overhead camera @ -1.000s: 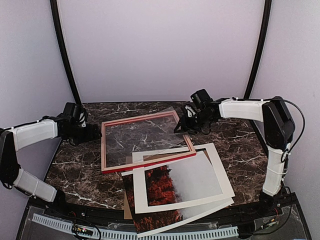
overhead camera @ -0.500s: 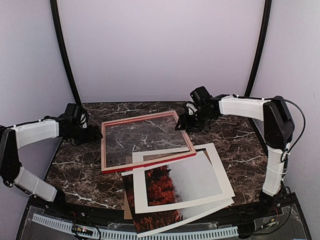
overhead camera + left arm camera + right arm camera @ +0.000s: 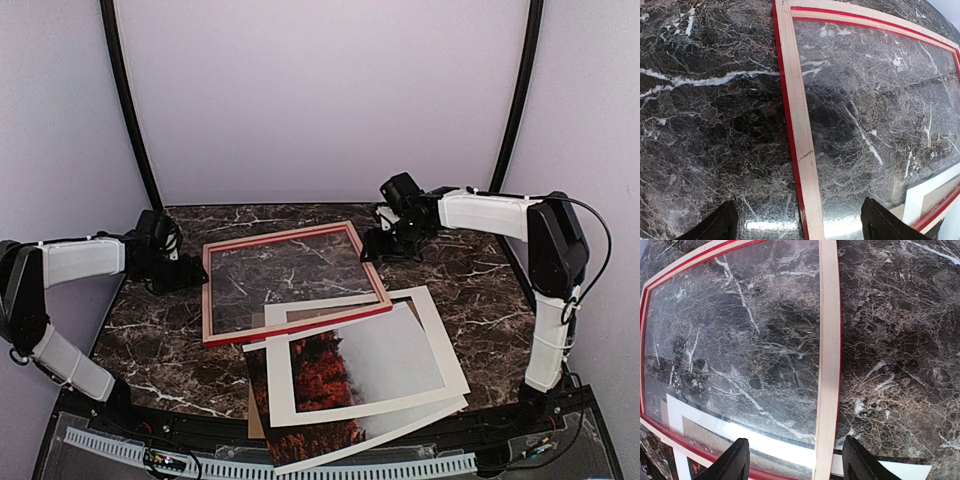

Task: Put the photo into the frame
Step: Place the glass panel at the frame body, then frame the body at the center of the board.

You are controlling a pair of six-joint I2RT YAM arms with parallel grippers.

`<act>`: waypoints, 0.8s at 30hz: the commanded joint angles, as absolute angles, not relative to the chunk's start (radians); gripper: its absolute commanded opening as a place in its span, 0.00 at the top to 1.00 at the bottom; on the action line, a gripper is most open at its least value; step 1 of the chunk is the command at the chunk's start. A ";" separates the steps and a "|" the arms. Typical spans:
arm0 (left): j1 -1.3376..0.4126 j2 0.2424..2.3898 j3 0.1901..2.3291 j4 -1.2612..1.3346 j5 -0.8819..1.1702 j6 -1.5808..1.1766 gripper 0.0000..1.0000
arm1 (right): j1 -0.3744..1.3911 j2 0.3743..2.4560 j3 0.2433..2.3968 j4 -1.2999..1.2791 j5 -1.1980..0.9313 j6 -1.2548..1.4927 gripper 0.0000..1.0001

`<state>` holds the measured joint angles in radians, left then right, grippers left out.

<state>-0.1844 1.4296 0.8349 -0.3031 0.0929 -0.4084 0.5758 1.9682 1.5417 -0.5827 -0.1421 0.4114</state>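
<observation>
Frame (image 3: 207, 295) lies flat on the marble table (image 3: 150, 330), left of centre, pale wood side up, with the marble showing through the pane. Your left gripper (image 3: 188, 272) sits low at the frame's left rail. In the left wrist view its fingers (image 3: 715, 227) are spread wide to either side of that rail (image 3: 797, 125) and nothing is clamped. Your right gripper (image 3: 375, 250) is at the right rail of the frame. In the right wrist view its fingers (image 3: 737, 460) also straddle the rail (image 3: 829, 340), apart, with a gap on both sides, so nothing is held there either. Photo (image 3: 330, 370) isn't in the frame: it's at the near edge, right of centre, lying askew under the white mat (image 3: 445, 345), with red trees and fog showing through the mat's window and a strip of it sticking out on the near side. The frame's near right corner overlaps the mat's far left corner.
</observation>
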 commanded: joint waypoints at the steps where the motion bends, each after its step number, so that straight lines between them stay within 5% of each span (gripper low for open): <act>1: -0.193 1.479 0.870 -0.291 0.112 -0.417 0.12 | 0.578 1.963 1.537 -0.576 -0.093 0.378 0.36; 8: -0.196 1.557 0.899 -0.274 0.115 -0.423 0.18 | 0.579 1.906 1.438 -0.502 -0.098 0.393 0.36; 24: -0.198 1.672 0.954 -0.258 0.069 -0.419 0.50 | 0.579 1.958 1.420 -0.474 -0.095 0.359 0.47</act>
<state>-0.1947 1.6680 0.9352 -0.2707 0.0864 -0.4179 0.5758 1.9358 1.3994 -0.4889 -0.1104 0.3817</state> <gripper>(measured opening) 0.528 0.550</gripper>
